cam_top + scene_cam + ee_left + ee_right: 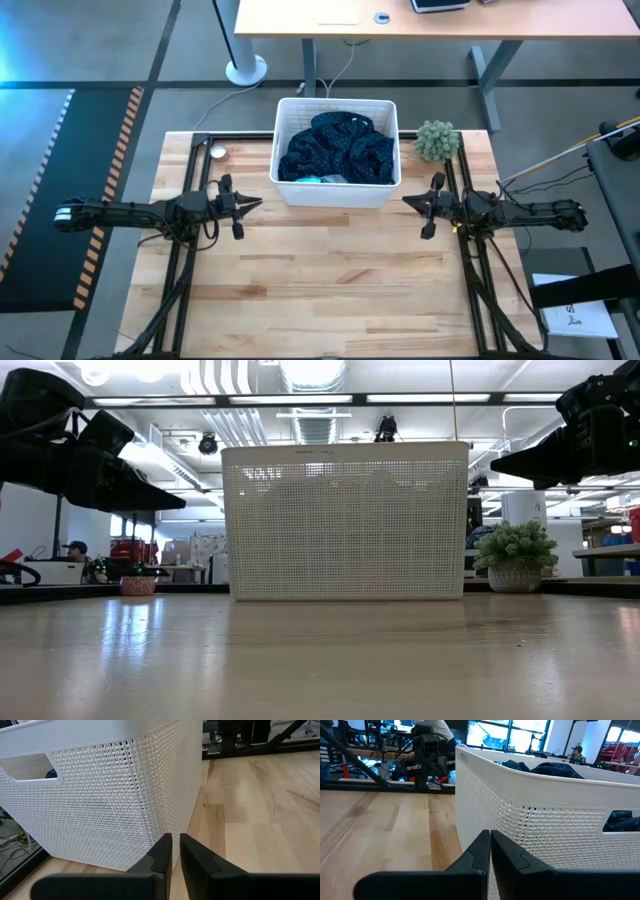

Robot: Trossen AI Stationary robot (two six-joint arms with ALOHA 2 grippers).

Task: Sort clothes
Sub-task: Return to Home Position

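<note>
The wooden table (330, 290) carries everything here, its pale planks bare in front of the basket. The white basket (336, 190) stands at the far middle of the table, and all places below are given from it. Its perforated walls fill much of the low view, and a handle slot shows in each wrist view.

Inside the basket lie the clothes (340, 148) — a heaped navy garment with small dots covers nearly the whole opening, and a small patch of light blue and white fabric peeks out at the basket's near wall. In the right wrist view the dark fabric rises just above the rim. No garment lies on the table outside the basket.

The left arm reaches in from the basket's left side; the left gripper (254, 205) hangs above the table near the basket's near-left corner, its fingers nearly together with only a thin slit between them, holding nothing. The right gripper (408, 201) sits mirrored near the basket's near-right corner — fingers pressed fully together, empty as well.

A small fuzzy green plant (436, 141) in a pale pot stands just to the right of the basket, apart from it.
</note>
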